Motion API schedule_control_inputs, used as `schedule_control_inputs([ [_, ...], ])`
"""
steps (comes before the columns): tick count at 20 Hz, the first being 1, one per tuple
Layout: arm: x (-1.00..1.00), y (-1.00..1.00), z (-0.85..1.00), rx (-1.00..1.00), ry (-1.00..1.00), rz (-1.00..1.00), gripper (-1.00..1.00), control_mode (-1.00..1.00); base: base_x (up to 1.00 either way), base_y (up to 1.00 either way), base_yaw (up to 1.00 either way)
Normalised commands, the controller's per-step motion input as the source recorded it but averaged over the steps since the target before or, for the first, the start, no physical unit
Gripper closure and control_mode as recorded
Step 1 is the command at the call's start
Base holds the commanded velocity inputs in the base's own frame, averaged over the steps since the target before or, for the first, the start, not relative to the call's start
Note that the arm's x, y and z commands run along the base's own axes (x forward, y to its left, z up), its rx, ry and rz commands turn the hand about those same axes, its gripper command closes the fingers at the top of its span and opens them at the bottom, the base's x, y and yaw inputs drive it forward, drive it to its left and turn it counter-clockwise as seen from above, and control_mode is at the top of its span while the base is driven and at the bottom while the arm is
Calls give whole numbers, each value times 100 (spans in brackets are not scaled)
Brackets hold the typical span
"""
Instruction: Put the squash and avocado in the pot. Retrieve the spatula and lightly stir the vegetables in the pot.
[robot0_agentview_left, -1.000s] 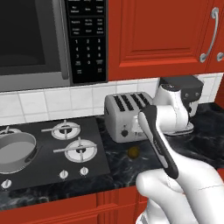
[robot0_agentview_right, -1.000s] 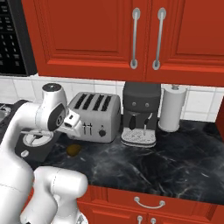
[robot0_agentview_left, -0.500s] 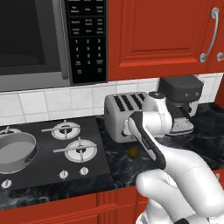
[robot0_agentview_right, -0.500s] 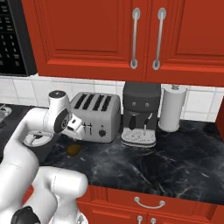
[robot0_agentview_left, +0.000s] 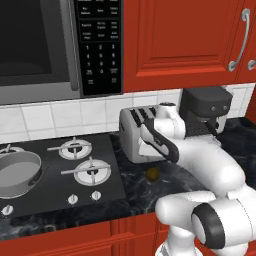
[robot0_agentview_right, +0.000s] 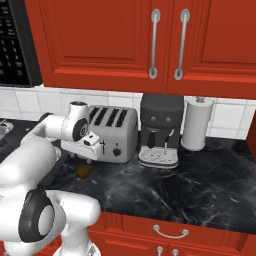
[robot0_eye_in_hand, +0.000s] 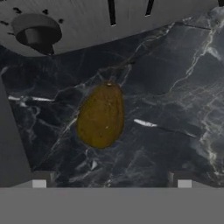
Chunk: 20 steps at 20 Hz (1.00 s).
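From the left base view we see the avocado (robot0_agentview_left: 152, 173) on the dark counter just near of the toaster (robot0_agentview_left: 137, 135), well right of the pot (robot0_agentview_left: 19, 172) on the stove, which looks empty, so we judge both vegetables and the stirring are still to do

Right base view: our gripper (robot0_agentview_right: 89, 150) hangs over the avocado (robot0_agentview_right: 84, 171), toaster (robot0_agentview_right: 111, 132) and coffee machine (robot0_agentview_right: 159, 131) crowding behind

Hand view: fingertips (robot0_eye_in_hand: 39, 180) spread wide, empty, avocado (robot0_eye_in_hand: 100, 116) between them ahead

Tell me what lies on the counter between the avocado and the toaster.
Nothing: in the hand view, bare black marble counter separates the avocado from the toaster front.
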Motion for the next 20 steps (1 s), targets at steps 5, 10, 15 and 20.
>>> schedule_control_inputs([
  [5, -4, 7, -21, 0, 6, 2, -100, -100, 0, 0, 0],
  [10, -1, 7, -47, 0, -6, 1, -100, -100, 0, 0, 0],
  [15, 0, 5, -49, 0, -8, 0, -100, -100, 0, 0, 0],
  [20, -3, 0, -20, 0, -3, 0, -100, -100, 0, 0, 0],
])
